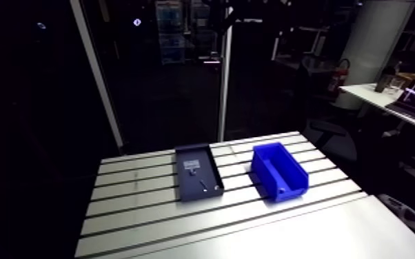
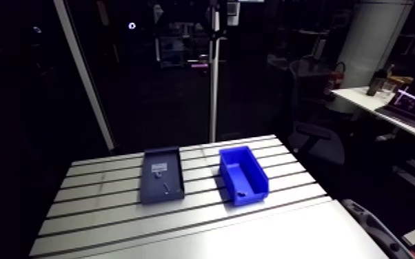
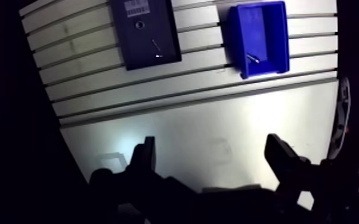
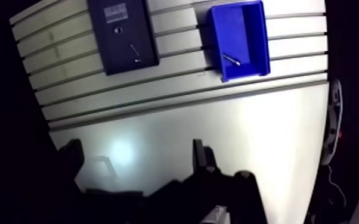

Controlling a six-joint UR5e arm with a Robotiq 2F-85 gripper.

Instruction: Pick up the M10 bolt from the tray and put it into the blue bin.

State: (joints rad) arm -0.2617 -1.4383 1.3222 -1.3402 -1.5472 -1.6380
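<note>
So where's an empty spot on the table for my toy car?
The wide smooth stretch of table between the fingers and the tray is bare. The slotted part beside the tray, on the side away from the blue bin, is free too. The gap between tray and bin is tighter.

The room is dim and nearly black beyond the slotted table [image 1: 148, 206], which is a well-lit surface and looks pale grey in the arm view. On it the tray [image 1: 198, 172] is almost black, while the blue bin [image 1: 280, 171] stands out vividly. In the wrist view a soft patch of glare lies on bare table just ahead of the gripper [image 3: 212, 149], whose spread fingers [image 3: 280, 155] are black silhouettes. There the table's slots bow into curves and the surroundings fall to black.
</note>
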